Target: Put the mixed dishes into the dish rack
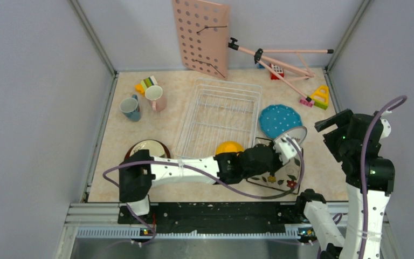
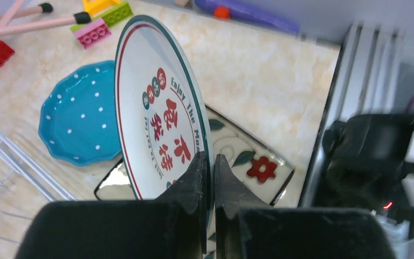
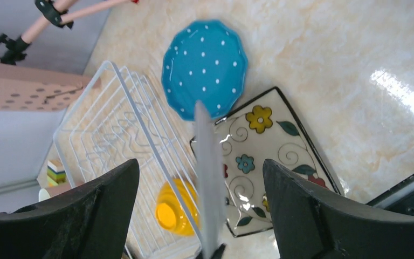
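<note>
Six dishes sit around the dish rack on the tabletop: two mugs, one bowl and three plates. The teal mug and pink mug stand side by side to the rack's left, towards its far end. The brown-rimmed cream plate lies off its near left corner, partly under the left arm. The yellow bowl is at the rack's near edge; inside or just outside, I cannot tell. The teal dotted plate lies flat just right of the rack, and the square flowered black-rimmed plate lies nearer than it. Above that square plate the left gripper has its jaws pinched on the rim of the round white patterned plate, holding it on edge. The right gripper hangs further right, jaws spread wide around nothing.
</note>
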Motion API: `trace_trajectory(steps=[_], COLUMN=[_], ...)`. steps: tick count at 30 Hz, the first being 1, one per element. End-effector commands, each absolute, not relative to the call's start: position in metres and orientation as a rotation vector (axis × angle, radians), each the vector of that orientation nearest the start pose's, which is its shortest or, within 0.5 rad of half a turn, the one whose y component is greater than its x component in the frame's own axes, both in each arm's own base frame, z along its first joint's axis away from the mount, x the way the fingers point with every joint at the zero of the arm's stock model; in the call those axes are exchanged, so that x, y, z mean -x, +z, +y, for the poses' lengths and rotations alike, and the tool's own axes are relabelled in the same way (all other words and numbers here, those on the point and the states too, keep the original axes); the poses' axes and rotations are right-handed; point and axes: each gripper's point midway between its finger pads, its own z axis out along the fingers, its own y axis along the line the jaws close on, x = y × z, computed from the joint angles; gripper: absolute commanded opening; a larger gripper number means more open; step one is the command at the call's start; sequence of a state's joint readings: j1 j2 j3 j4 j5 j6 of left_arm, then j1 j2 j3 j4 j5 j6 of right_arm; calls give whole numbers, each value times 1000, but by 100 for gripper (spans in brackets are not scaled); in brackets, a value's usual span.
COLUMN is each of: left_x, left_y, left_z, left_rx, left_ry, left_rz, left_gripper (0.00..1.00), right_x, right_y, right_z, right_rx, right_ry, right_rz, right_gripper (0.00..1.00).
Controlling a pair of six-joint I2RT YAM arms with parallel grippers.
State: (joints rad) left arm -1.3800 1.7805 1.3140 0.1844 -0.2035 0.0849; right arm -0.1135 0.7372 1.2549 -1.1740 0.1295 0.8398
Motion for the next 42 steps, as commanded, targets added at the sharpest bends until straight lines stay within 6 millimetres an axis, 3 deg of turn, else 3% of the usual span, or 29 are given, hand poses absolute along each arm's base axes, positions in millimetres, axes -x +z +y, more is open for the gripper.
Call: trace_trajectory(steps=[1, 4, 8, 11, 13, 17, 25, 36, 42], left_x=[-180, -192, -204, -218, -230, -264, -313, -353, -371], left_y=[349, 373, 412, 431, 433, 417, 393, 346, 311], left_z=[-504, -488, -458, -436, -425, -407, -396, -412, -424], left_rx=[-632, -538, -330, -243, -208, -125, -61, -71, -78], left_ry=[-978, -1167, -1487, -1553, -1503, -1379, -1196, -1094, -1065], left_rz=[1552, 1627, 1595, 1561, 1566, 1620, 1620, 1699, 1752], left_gripper=[0, 0, 0, 0, 0, 0, 0, 0, 0], right_x=[-186, -187, -189, -192, -194, -196, -200, -205, -206], right_y=[316, 314, 300, 286, 279, 268, 258, 246, 242], right_z=[-32, -33, -33, -31, -29, -27, -27, -27, -28], right_rx=[-1107, -1109, -1117, -1126, -1130, -1134, -1122, -1111, -1104], right_ry=[189, 198, 198, 203, 212, 222, 220, 215, 198], right_rz=[1796, 1775, 1780, 1803, 1813, 1827, 1843, 1859, 1865], right_gripper=[83, 83, 83, 83, 83, 82, 82, 81, 81])
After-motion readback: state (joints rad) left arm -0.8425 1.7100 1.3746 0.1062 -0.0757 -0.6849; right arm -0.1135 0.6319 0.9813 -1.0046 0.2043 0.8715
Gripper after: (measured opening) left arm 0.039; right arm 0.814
